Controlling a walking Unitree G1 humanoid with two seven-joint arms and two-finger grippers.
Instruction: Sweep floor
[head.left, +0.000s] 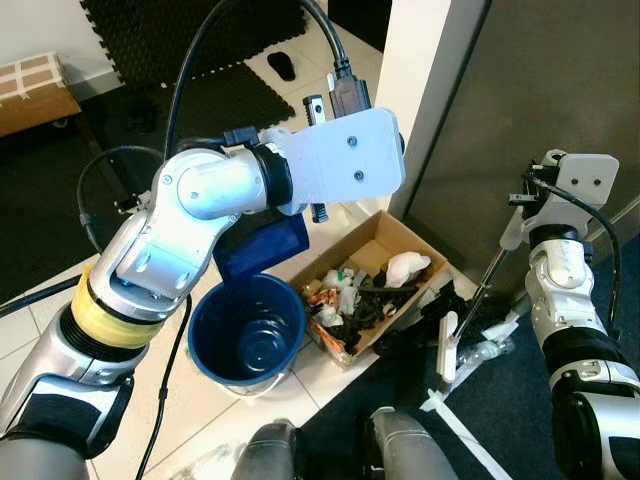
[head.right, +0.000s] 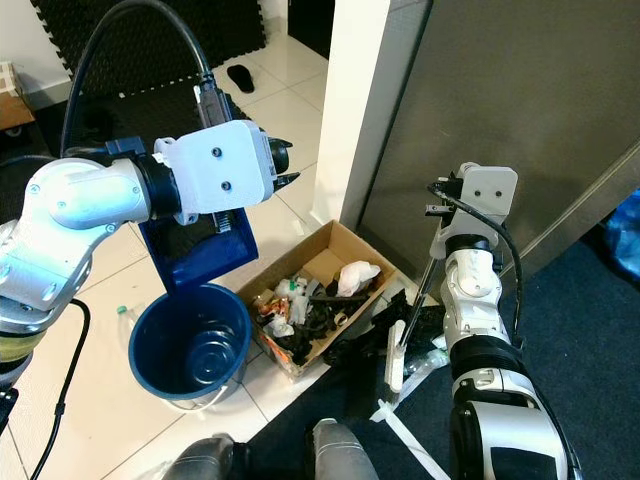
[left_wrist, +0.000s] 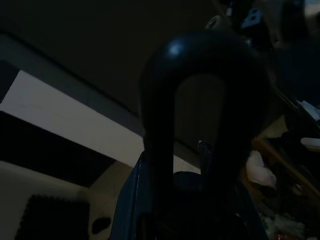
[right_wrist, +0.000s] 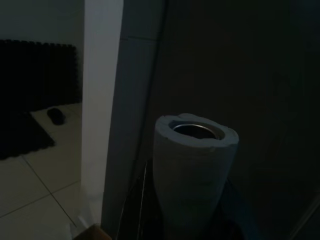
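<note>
My left gripper (head.right: 283, 168), mostly hidden behind its white wrist mount, is shut on a blue dustpan (head.left: 262, 245). The pan hangs tilted above a blue bucket (head.left: 200, 320) on the tile floor. In the left wrist view the pan's dark looped handle (left_wrist: 200, 100) sits right before the camera. My right gripper (head.left: 520, 208) is shut on the top of a broom handle (head.left: 490, 278), whose pale end (right_wrist: 195, 150) looms in the right wrist view. The stick slants down to a white bar (head.left: 462, 432) on the dark carpet.
An open cardboard box (head.left: 385, 222) of rubbish lies beside the bucket, with black scraps (head.left: 440, 318) and a plastic bottle (head.left: 492, 350) spilling onto the carpet. A white pillar (head.left: 420, 80) and grey panel (head.left: 530, 90) stand behind. Black cables (head.left: 95, 190) trail on the left.
</note>
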